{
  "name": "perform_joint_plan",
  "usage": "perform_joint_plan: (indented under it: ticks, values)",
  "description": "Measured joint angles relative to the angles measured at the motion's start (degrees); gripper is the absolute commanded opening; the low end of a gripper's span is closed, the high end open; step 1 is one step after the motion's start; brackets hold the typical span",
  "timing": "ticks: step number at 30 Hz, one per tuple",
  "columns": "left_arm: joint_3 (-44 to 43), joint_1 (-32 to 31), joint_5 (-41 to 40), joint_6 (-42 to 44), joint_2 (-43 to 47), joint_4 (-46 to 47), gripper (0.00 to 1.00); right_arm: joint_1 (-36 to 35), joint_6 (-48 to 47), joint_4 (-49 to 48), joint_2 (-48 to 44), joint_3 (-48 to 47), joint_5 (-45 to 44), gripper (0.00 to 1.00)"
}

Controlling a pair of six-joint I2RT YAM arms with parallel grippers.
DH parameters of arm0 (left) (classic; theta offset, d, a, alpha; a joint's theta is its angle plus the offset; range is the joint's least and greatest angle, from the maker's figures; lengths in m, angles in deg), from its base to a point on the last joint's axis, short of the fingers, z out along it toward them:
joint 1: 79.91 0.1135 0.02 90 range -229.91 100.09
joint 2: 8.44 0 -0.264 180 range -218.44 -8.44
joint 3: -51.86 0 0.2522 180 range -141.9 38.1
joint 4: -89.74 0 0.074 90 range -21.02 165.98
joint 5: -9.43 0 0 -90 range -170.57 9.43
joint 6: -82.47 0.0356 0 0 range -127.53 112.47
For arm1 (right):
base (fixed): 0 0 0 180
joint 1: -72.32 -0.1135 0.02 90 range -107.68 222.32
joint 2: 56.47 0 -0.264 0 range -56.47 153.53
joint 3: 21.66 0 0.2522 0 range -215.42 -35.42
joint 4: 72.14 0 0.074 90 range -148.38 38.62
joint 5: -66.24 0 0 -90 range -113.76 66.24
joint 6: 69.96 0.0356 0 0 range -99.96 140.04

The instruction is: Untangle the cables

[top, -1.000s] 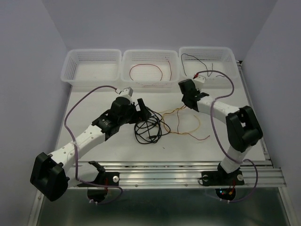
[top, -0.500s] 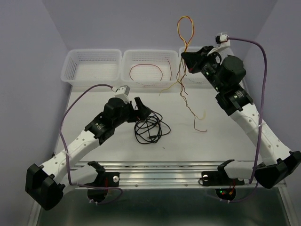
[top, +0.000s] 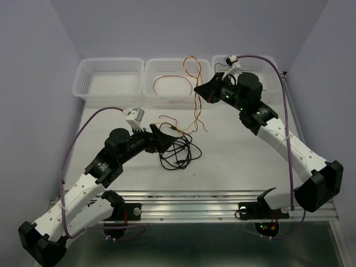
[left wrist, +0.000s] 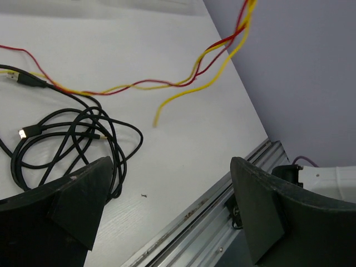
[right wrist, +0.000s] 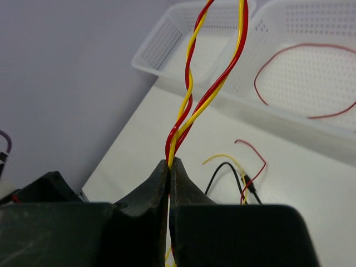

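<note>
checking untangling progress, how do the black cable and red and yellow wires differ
The black cable lies coiled on the table; the red and yellow wires hang pinched in the right tool. The black cable is one strand with plugs; the red and yellow wires twist together. Both are thin.

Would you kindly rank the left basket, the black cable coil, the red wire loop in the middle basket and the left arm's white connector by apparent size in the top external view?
1. left basket
2. black cable coil
3. red wire loop
4. white connector
</note>
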Motion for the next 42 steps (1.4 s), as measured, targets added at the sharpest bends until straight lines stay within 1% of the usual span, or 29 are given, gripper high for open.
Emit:
perform_joint_plan:
  ticks: [4,8,10,15,22,24,26,28,29,31,33,34,38,39,40,41,42]
  values:
    - [0.0,0.0,1.4,0.6,0.7,1.8,0.99,-1.6,1.5,0.7,3.1,2.4,0.0,0.01]
    - [0.0,0.0,4.5,1.5,-3.0,5.6,0.99,-2.5,2.7,1.2,4.2,2.4,-0.2,0.01]
    - [0.0,0.0,6.0,2.4,-6.2,7.1,0.99,-2.7,3.3,1.2,4.2,2.3,-0.2,0.01]
    - [0.0,0.0,6.7,7.2,-11.8,7.8,0.98,-2.9,4.5,1.5,5.2,1.0,-0.1,0.01]
    - [0.0,0.0,11.9,12.5,-13.0,13.6,0.98,-2.9,5.5,3.6,6.7,-1.0,0.3,0.01]
    - [-0.1,0.0,12.5,13.3,-14.0,14.7,0.97,-2.9,6.0,3.9,6.8,-1.0,0.7,0.01]
    - [-0.4,0.0,13.0,14.2,-16.0,15.2,0.93,-2.9,6.2,4.0,6.8,-1.1,1.2,0.01]
    - [-0.4,0.0,13.2,14.7,-18.1,15.3,0.86,-2.9,6.5,3.9,6.8,-1.1,2.0,0.01]
    - [-0.5,0.0,13.3,14.9,-19.0,15.3,0.67,-2.9,6.6,3.9,6.8,-1.1,2.4,0.01]
    - [-0.5,0.0,13.6,15.1,-20.5,15.2,0.51,-2.9,6.7,3.9,6.8,-1.1,3.1,0.01]
    - [-0.6,0.0,14.0,15.1,-21.4,15.4,0.13,-2.9,6.8,3.9,6.8,-1.1,3.5,0.01]
    - [-0.6,0.0,14.4,14.6,-21.4,15.7,0.00,-2.9,6.8,3.9,6.8,-1.1,3.5,0.01]
    - [-0.6,0.0,15.8,13.4,-20.8,17.9,0.00,-2.9,6.5,3.9,7.1,-1.1,3.3,0.01]
    - [-0.6,0.0,16.1,13.0,-20.4,18.1,0.00,-2.9,6.3,4.0,7.4,-1.1,3.0,0.13]
    - [-0.6,0.0,16.2,12.5,-19.9,18.3,0.00,-2.9,6.1,4.5,7.8,-1.1,2.5,0.32]
    - [-0.6,0.0,16.4,12.0,-18.9,18.3,0.00,-2.9,5.7,5.0,8.3,-1.1,2.1,0.48]
    - [-0.6,0.0,16.4,11.3,-17.7,18.3,0.00,-2.9,5.2,5.8,9.0,-1.1,1.4,0.76]
